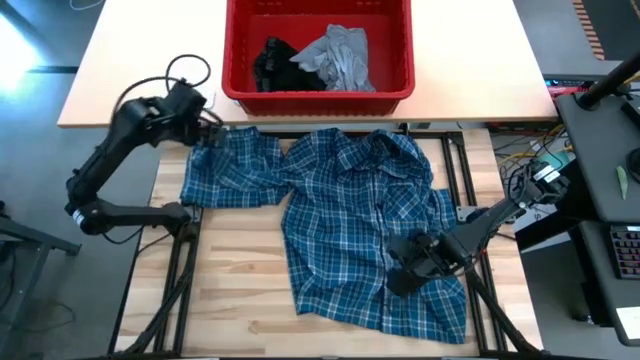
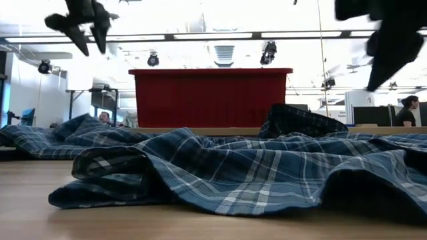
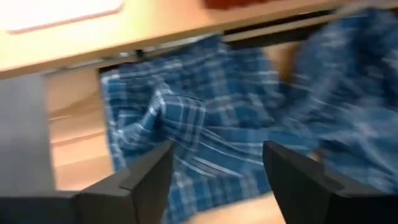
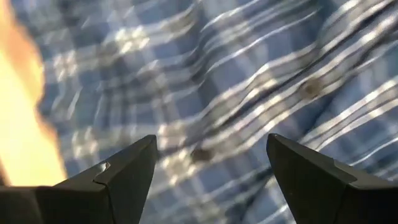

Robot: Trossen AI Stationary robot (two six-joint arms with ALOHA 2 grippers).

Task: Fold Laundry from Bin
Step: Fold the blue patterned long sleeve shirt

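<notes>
The blue-and-white plaid shirt (image 1: 350, 220) lies crumpled and spread on the wooden table, one sleeve (image 1: 225, 170) reaching left. My left gripper (image 1: 207, 125) hangs open above that sleeve's far end (image 3: 180, 118), well clear of the table in the low view (image 2: 87, 30). My right gripper (image 1: 400, 272) stands open just above the shirt's buttoned front (image 4: 205, 93), near its lower right. The red bin (image 1: 240, 60) stands on the far table and holds a grey T-shirt (image 1: 342, 55) and a small black garment (image 1: 272, 62).
A gap with dark metal rails (image 1: 440, 130) separates the bin's table from the near wooden top (image 1: 230, 290). Cables and equipment (image 1: 600, 180) crowd the right side. People (image 2: 407, 110) sit in the room beyond. Bare wood shows left of the shirt's hem.
</notes>
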